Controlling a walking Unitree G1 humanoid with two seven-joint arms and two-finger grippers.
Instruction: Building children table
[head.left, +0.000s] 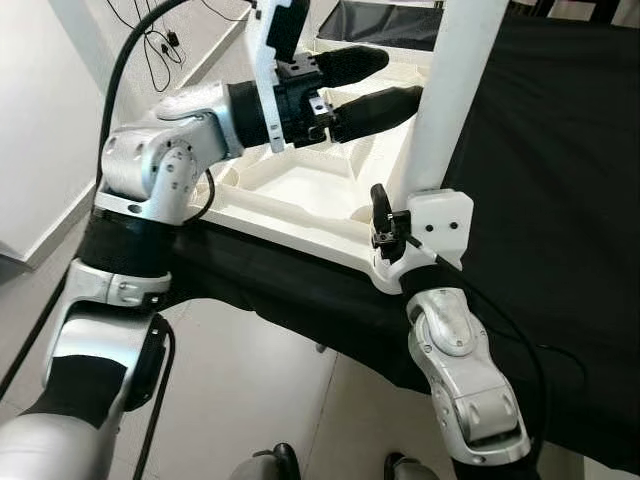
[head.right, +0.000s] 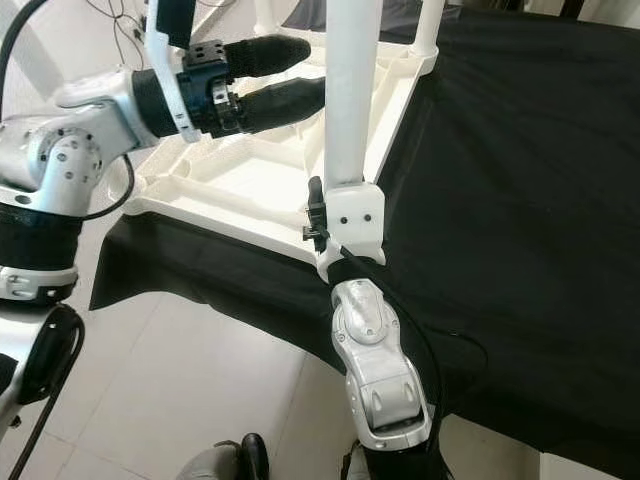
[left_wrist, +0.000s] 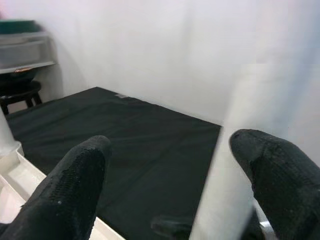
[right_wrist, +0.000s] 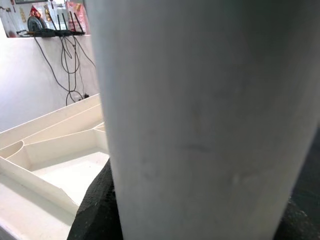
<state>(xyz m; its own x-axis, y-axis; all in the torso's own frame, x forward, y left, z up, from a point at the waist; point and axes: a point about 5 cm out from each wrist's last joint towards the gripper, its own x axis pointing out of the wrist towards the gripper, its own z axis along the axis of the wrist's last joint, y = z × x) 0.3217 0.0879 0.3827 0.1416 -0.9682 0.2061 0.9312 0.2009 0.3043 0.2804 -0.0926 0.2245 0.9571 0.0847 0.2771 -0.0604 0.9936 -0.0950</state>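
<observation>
A robot's head camera looks down over its two silver arms at a white plastic children's table top (head.left: 300, 190) lying upside down, ribbed underside up, on a black cloth (head.right: 520, 200).

On the left, the left gripper (head.left: 365, 85) reaches in level above the table top, its two black fingers apart and closed on nothing. From its wrist camera, one fingertip (left_wrist: 75, 180) and the other stand well apart, with a blurred white leg (left_wrist: 240, 165) rising just inside the farther finger. So the leg lies directly ahead of this gripper's tips, near them, though whether they touch cannot be told.

To the right, that white table leg (head.right: 352, 90) stands upright, its long axis vertical and running out of the top of the picture. Its lower end sits at the near corner of the table top, right at the right gripper (head.left: 405, 235). The right wrist points about level at the lower end of the leg, and its wrist camera is pressed close to the leg, a black finger (right_wrist: 97, 210) edging along it. This gripper appears clamped around the base of the leg.

The right arm is the nearer and holds the leg. The left gripper is beside it, higher up the shaft, likely placed to steady it while the leg is seated in its corner socket.
</observation>
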